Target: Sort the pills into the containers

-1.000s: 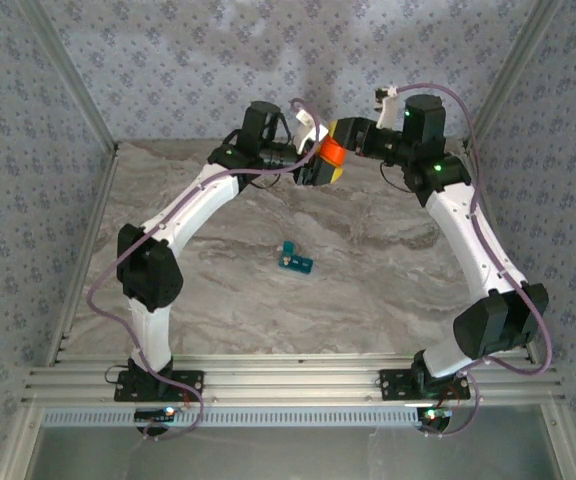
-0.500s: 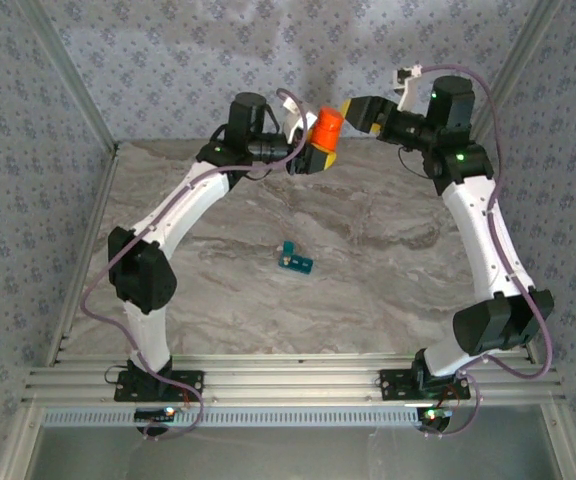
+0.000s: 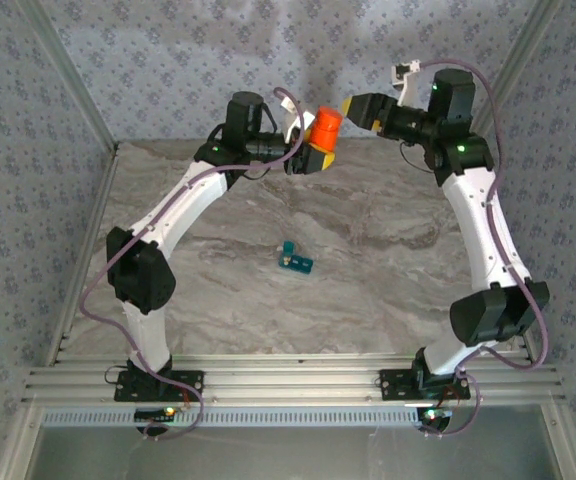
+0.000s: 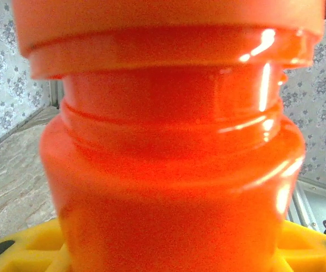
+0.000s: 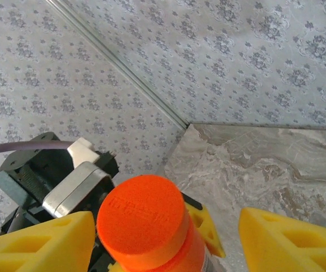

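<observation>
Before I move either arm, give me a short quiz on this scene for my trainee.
1. Multiple choice: which pincer holds the orange bottle? A) left B) right C) neither
2. True or false: the bottle's cap has been taken off.
3. Fill in: the teal pill box lies on the ____.

Key
1. A. The left pincer is shut on the bottle and holds it up in the air. The right pincer is open and apart from it.
2. False. The cap sits on the bottle.
3. The table, near its middle, with neither pincer close to it.
</observation>
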`<state>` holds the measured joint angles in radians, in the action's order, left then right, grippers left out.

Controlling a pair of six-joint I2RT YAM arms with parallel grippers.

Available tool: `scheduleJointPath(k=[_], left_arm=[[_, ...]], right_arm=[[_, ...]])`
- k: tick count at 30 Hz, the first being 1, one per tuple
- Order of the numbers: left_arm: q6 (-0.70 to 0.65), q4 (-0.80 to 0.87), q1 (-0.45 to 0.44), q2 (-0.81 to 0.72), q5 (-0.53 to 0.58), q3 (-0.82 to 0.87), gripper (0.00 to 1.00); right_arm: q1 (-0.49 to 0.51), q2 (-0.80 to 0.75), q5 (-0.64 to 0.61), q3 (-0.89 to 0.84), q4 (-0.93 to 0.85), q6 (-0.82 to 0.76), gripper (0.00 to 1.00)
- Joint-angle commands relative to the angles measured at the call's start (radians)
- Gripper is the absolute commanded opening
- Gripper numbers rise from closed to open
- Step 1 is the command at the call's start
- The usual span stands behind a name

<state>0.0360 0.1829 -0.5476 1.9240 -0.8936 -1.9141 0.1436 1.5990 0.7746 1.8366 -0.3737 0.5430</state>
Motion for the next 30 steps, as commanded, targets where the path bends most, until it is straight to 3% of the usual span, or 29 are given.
scheduleJointPath(k=[1,8,20,23,30], left_arm=[[0.009,-0.026,-0.001,-0.043,-0.045,-0.005,0.0],[0.003,-0.016,-0.004,-0.038,-0.057,-0.012,0.0],[-0.013,0.015,-0.006,-0.027,-0.058,-0.03,0.0],[-0.012,0.016,-0.006,-0.023,-0.06,-0.058,0.0],[-0.015,0.025,-0.007,-0.022,-0.059,-0.06,0.0]], right_arm=[[0.001,0.039,-0.004,0.077,-0.044,0.0,0.66],[0.032,0.111,0.031,0.182,-0.128,-0.036,0.62],[0.1,0.192,-0.019,0.345,-0.487,-0.272,0.42],[0.102,0.188,-0.035,0.352,-0.51,-0.287,0.45],[0.06,0.15,-0.01,0.305,-0.386,-0.176,0.64]])
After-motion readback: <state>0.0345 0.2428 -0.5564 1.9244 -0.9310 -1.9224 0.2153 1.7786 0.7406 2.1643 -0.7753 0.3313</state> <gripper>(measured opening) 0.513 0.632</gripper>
